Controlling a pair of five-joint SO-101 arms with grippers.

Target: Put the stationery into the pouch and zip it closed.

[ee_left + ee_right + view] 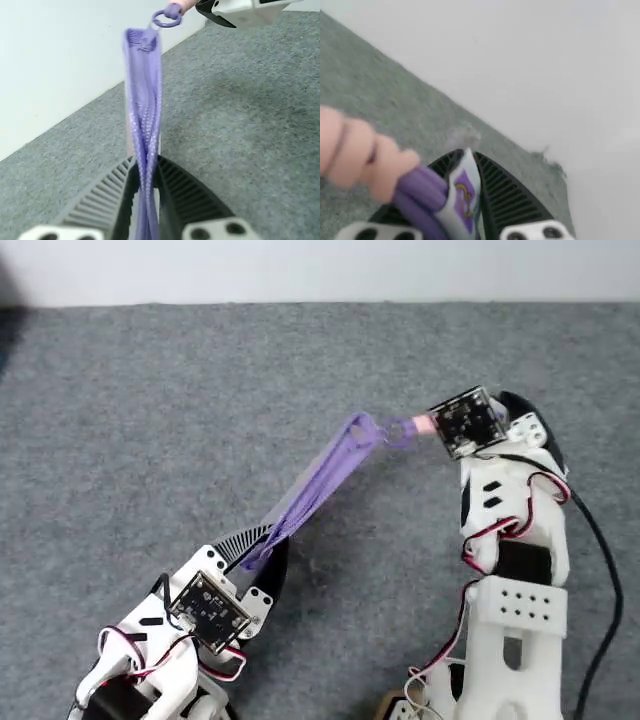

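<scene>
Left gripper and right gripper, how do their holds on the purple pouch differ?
The left gripper clamps the purple fabric pouch at its near end; the right gripper pinches only the pink-and-purple zip pull at the far end. Both are shut, with the pouch stretched between them.

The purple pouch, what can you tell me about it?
The pouch is soft purple fabric, flattened and pulled into a long narrow strip, with what look like zipper teeth along it. The left gripper pinches one end; the right gripper holds only the zip pull at the other, with a purple ring and pink charm. It appears raised above the grey table.
</scene>
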